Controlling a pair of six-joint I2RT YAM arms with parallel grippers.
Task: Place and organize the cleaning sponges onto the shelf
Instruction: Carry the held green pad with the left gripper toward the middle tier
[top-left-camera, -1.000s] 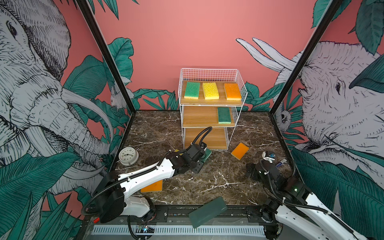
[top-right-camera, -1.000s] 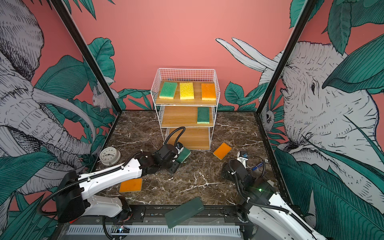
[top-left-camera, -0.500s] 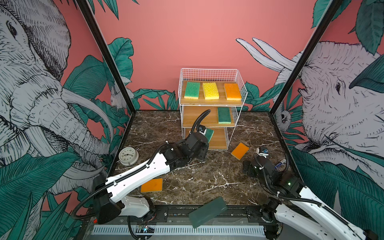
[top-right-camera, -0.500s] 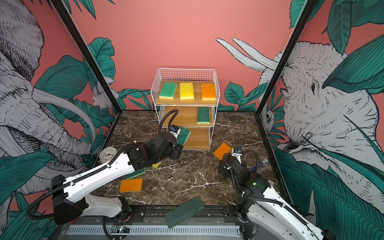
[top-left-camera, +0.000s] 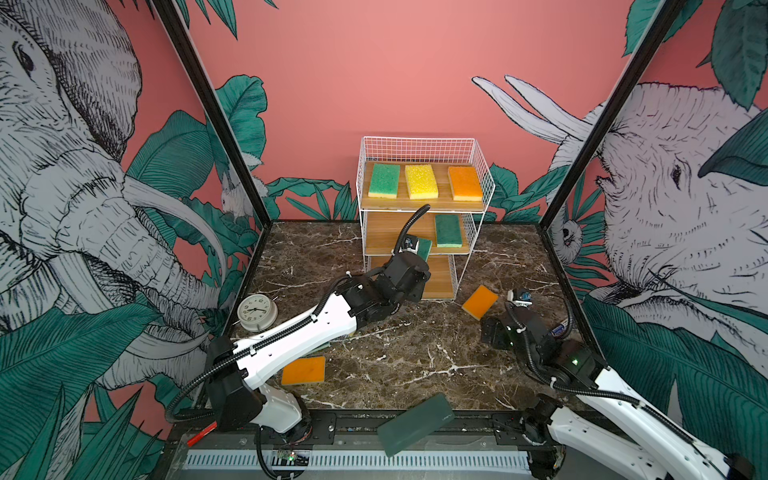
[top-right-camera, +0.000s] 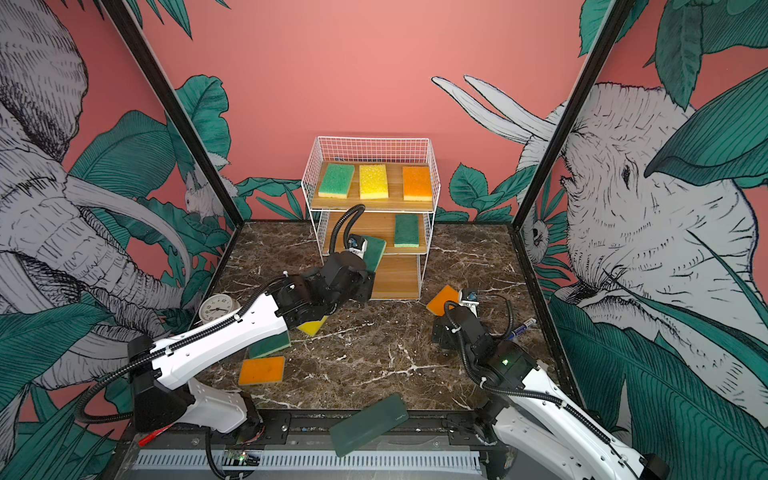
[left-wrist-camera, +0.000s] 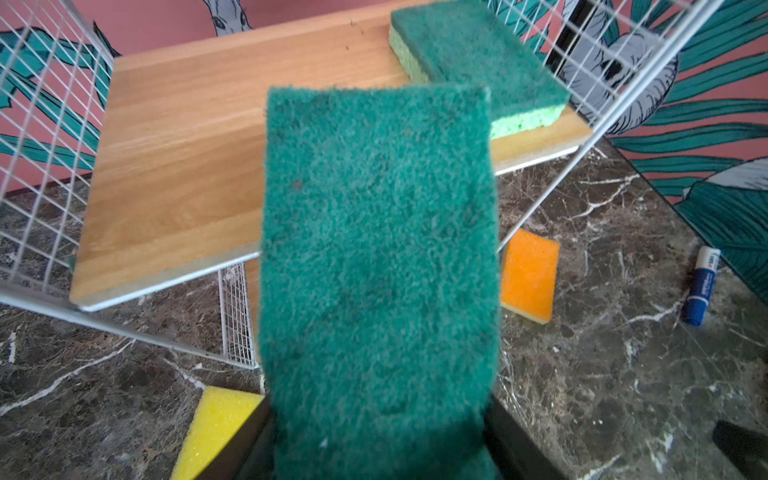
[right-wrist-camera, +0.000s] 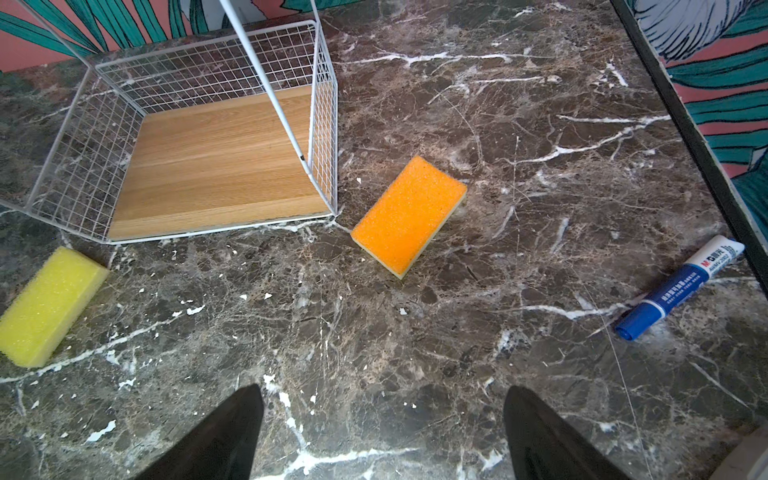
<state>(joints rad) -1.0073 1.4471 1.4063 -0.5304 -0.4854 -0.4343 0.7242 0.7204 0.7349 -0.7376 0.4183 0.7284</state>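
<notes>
Left gripper (left-wrist-camera: 376, 440) clamped on a dark green sponge (left-wrist-camera: 378, 249), raised at the front edge of the middle board (left-wrist-camera: 174, 166) of the shelf (left-wrist-camera: 41, 104), beside the shelved sponge (left-wrist-camera: 478, 62). Placing step in hand; next, forward over bare wood, down flat, release. Right gripper (right-wrist-camera: 382, 436) spread empty over the desk (right-wrist-camera: 540, 124) near an orange sponge (right-wrist-camera: 409, 216).

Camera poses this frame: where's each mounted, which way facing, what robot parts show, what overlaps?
Top views: high at the front, angled down at the shelf; left arm and right arm show.
Left wrist: on the left arm, facing the shelf's middle board; left claw grips a green sponge centre-frame.
Right wrist: on the right arm, facing down at the table; open right claw shows.
Shared: both wrist views catch the orange sponge and blue marker.
</notes>
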